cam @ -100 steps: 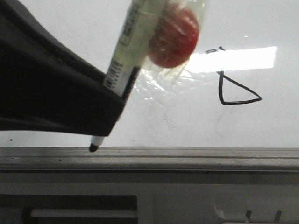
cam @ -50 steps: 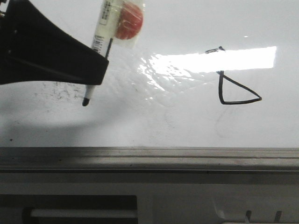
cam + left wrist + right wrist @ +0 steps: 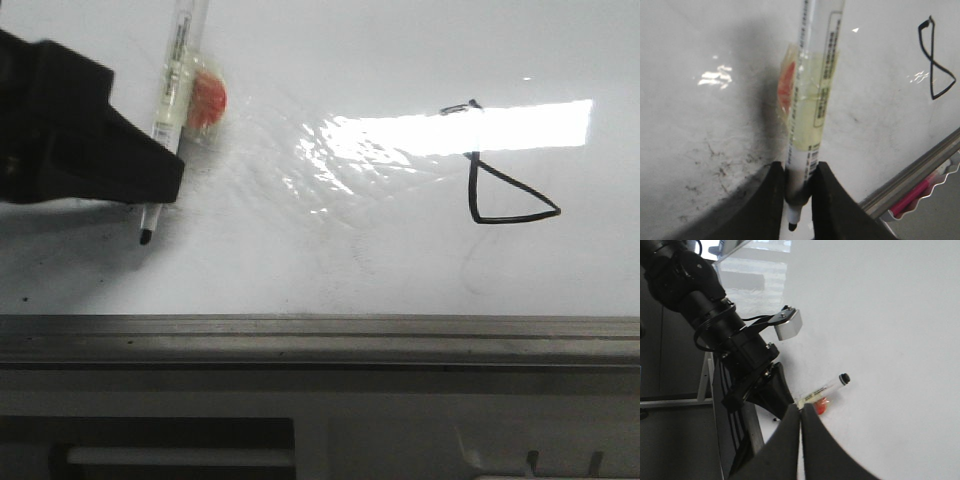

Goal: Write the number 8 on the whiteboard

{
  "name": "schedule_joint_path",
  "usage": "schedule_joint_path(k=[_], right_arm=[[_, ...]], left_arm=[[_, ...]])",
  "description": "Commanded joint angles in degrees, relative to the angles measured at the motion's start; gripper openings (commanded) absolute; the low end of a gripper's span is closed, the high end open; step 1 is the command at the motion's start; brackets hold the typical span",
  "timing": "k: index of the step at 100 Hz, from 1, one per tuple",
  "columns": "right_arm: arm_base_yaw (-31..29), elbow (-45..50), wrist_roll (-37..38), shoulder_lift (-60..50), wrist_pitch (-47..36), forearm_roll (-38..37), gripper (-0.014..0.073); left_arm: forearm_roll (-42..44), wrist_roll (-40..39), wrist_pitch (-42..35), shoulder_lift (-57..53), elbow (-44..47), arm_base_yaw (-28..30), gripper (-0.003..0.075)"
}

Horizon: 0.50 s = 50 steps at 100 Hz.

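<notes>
The whiteboard (image 3: 330, 260) is glossy white with a strong glare band. The number 8 (image 3: 472, 195) is drawn in thin black line at its right; its upper loop is partly lost in glare. It also shows in the left wrist view (image 3: 931, 61). My left gripper (image 3: 165, 185) is shut on a marker (image 3: 175, 75) with a red blob (image 3: 207, 100) taped to it. The black tip (image 3: 145, 238) points down at the board's left part; I cannot tell if it touches. The left wrist view shows the fingers (image 3: 775, 200) clamping the marker (image 3: 815, 100). My right gripper (image 3: 801, 407) is shut and empty.
A grey metal rail (image 3: 320, 335) runs along the board's near edge. Smudgy black specks (image 3: 715, 165) lie on the board beside the left gripper. A tray with a pink marker (image 3: 912, 197) hangs below the rail. The left arm (image 3: 715, 325) shows in the right wrist view.
My left gripper has moved left and away from the camera with the marker. The tip has gone from the rail to over the board's left part.
</notes>
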Motion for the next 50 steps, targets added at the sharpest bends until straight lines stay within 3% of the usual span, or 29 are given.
schedule_joint_path(k=[1, 50], right_arm=[[-1.9, -1.9, -0.1, -0.3, -5.0, -0.4, -0.005], [-2.9, -1.8, -0.1, -0.3, -4.8, -0.2, -0.005]], left_arm=[[-2.7, -0.4, 0.1, 1.0, -1.6, 0.2, -0.002], [-5.4, -0.4, -3.5, 6.6, -1.6, 0.2, -0.002]])
